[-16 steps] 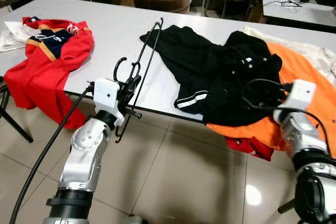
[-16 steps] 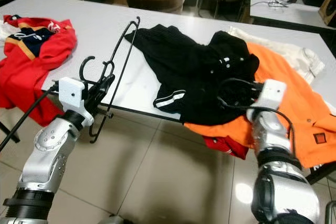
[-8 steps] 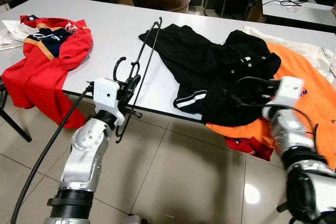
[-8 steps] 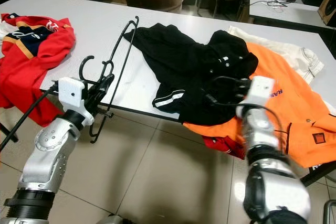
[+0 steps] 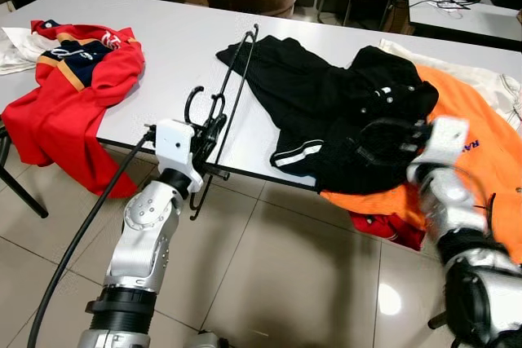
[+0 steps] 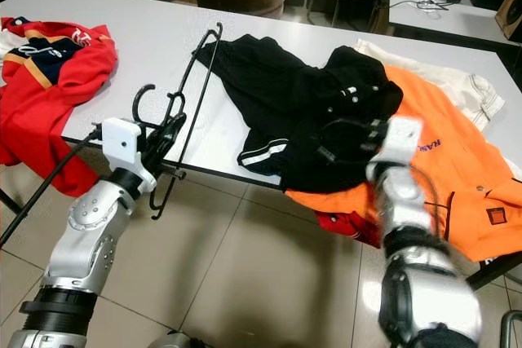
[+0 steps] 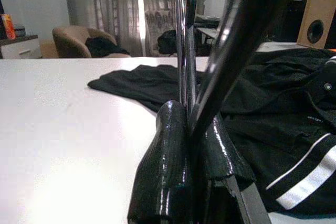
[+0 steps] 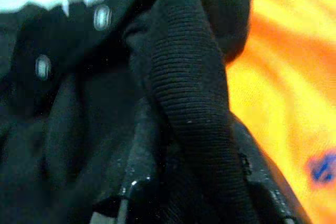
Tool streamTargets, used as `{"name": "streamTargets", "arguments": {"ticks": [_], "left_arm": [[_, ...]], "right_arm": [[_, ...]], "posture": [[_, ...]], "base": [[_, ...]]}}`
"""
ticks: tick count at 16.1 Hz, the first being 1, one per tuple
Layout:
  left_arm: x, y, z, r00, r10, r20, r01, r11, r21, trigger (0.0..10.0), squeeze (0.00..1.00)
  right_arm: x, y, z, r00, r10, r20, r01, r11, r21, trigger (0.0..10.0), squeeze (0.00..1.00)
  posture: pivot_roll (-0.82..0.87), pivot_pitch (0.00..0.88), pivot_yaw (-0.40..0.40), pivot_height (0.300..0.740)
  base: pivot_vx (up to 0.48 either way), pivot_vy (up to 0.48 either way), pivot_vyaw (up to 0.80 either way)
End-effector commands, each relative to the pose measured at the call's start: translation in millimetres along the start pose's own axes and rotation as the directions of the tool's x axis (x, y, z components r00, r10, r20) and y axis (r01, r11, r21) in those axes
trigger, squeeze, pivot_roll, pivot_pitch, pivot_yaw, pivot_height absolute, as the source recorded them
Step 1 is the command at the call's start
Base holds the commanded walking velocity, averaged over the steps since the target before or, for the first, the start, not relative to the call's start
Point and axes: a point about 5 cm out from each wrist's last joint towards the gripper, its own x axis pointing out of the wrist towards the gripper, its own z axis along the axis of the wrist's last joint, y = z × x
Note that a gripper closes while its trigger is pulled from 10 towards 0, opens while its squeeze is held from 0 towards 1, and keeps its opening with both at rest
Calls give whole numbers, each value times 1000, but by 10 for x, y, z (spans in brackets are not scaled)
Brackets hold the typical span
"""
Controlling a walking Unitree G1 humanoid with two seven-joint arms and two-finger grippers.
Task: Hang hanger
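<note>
Surface: white surface (image 5: 175, 42) across our view, tiled floor below, chairs and a second desk behind.
Garments: red shirt (image 5: 69, 87) draped off our left edge; black shirt (image 5: 351, 124) lying over an orange shirt (image 5: 481, 152) on our right; a pale garment (image 5: 489, 79) behind them.
Hanger: black wire hanger (image 5: 232, 91), held upright on edge at the near rim of the surface, hook out to the left, long axis running away from us toward the black shirt's far sleeve.
Left claw: left claw (image 5: 210, 132) is clenched on the hanger just below the hook; in the wrist view its fingers (image 7: 170, 166) pinch the wires.
Right claw: right claw (image 6: 376, 135) is on the black shirt, with a ribbed fold of cloth (image 8: 189, 93) caught between its fingers; we judge it is grasping the collar.
Key relation: black shirt lies to the right of the hanger, close by; the hanger's far arm points at it.
Next, as we judge: bring the shirt's neck opening and the hanger arm together.
</note>
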Motion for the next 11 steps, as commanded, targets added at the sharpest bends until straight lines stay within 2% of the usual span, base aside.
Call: {"name": "streamTargets", "arguments": {"ticks": [1,2,4,6,7,9,11], "left_arm": [[51,-20,46,1000,-12,22,12,1000,10,10000,0],[55,-21,45,1000,-13,23,13,1000,9,10000,0],[86,-21,28,1000,-4,14,3,1000,18,10000,0],[100,-14,10,1000,10,7,-10,1000,8,10000,0],[116,-5,-12,999,37,-1,-37,999,2,10000,0],[127,-14,-27,999,46,-9,-45,999,11,10000,0],[119,-28,-20,999,51,6,-51,999,-2,10000,0]], "right_arm": [[101,-7,552,983,21,182,-20,1000,-8,0,157],[116,-14,672,977,27,213,-24,1000,-13,0,157],[144,-26,1142,944,58,325,-48,998,-39,0,149],[142,-2,1314,927,80,366,-65,996,-52,0,149],[132,44,1503,906,111,408,-90,993,-71,0,145],[135,37,1554,904,115,412,-91,993,-77,0,149],[149,30,1486,914,94,396,-84,996,-42,0,149]], "posture": [[-19,0,-26,740],[-21,0,-26,740],[-26,0,-27,740],[-28,0,-31,740],[-28,0,-37,740],[-24,0,-44,740],[-21,0,-50,740]], "base": [[0,0,0],[0,0,0],[0,0,0],[0,0,0],[0,0,0],[0,0,0],[0,0,0]]}}
